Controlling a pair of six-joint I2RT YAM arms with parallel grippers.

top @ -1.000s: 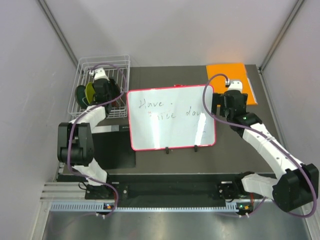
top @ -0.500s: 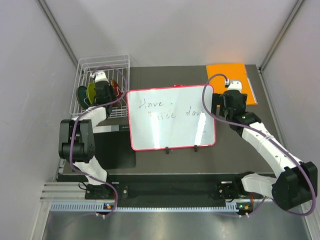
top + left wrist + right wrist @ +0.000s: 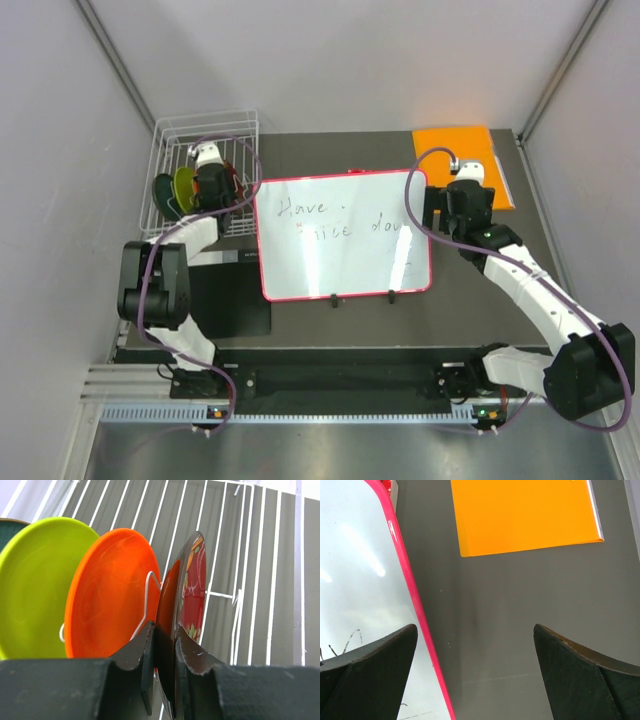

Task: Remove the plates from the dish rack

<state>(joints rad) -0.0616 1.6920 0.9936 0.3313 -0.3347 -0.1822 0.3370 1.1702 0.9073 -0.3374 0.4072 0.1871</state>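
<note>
**A:** Scanning from above, you have the tabletop [image 3: 450,320] mostly taken by the whiteboard [image 3: 340,235], with the dish rack [image 3: 205,125] off its far left corner. What is your right arm doing?

**B:** It hangs near the orange sheet [image 3: 520,515]. The right fingers [image 3: 375,665] are spread wide over bare tabletop and hold nothing. That puts it clear of the work.

**A:** Why does your left arm reach so far back?

**B:** The plates [image 3: 178,188] stand on edge in the rack, so you can only take one by its rim from the open top. I judge none is out yet.

**A:** Overhead, your wrist hides the grip. Which plate is it?

**B:** The left wrist view settles that. The left fingers [image 3: 149,645] are pinched on the rim of the dark red plate [image 3: 192,587], the one nearest the whiteboard side. The orange plate [image 3: 110,590] is just beside it, then the lime green plate [image 3: 35,580]. Only a sliver of the teal plate [image 3: 7,530] shows. A wire prong [image 3: 149,587] stands between red and orange, so lift straight up, I'd say, or you may drag the neighbour.
</note>
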